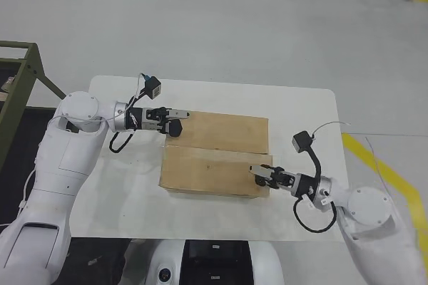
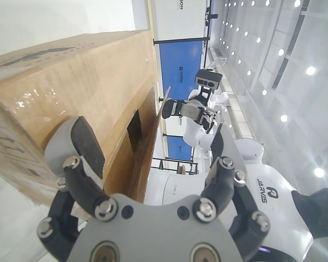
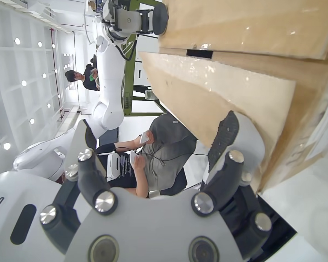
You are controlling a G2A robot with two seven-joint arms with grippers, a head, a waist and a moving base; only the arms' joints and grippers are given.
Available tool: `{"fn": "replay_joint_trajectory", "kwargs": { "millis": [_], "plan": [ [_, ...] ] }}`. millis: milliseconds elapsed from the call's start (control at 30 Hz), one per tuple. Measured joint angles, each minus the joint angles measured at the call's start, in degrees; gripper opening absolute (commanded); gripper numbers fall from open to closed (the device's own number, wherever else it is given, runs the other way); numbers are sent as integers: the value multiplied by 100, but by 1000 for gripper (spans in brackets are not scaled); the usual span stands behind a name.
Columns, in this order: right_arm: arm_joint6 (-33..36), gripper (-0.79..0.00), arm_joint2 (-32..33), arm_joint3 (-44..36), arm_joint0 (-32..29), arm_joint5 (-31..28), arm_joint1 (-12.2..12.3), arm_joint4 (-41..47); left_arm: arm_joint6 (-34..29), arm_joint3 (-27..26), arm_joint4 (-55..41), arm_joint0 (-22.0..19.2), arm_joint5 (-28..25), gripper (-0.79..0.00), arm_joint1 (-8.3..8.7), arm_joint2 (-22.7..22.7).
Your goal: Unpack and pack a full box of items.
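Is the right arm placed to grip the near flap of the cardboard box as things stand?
No: the right tool is open at the end of the near flap, one finger already against it, but the flap is not between its fingers.

Bright ceiling lamps (image 2: pixel 310 70) flare; shadows soft.

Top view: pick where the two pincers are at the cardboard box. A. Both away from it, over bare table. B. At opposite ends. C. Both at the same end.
B: the left pincer is at one end of the cardboard box, the right pincer at the opposite end.
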Motion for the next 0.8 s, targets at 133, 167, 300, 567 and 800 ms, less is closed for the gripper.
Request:
{"fn": "replay_joint_trajectory", "kwargs": {
  "millis": [133, 167, 300, 567, 800],
  "plan": [
    [-93, 0, -135, 256, 264, 22, -12, 15, 0, 0, 0, 0, 0, 0, 0, 0],
    [-113, 0, -151, 302, 321, 24, -13, 14, 0, 0, 0, 0, 0, 0, 0, 0],
    [-179, 0, -198, 537, 592, 34, -18, 65, 0, 0, 0, 0, 0, 0, 0, 0],
    [-221, 0, -209, 980, 983, 311, -21, 341, 0, 0, 0, 0, 0, 0, 0, 0],
    [-97, 0, -289, 1360, 1121, 429, -23, 640, 0, 0, 0, 0, 0, 0, 0, 0]
  ]
}}
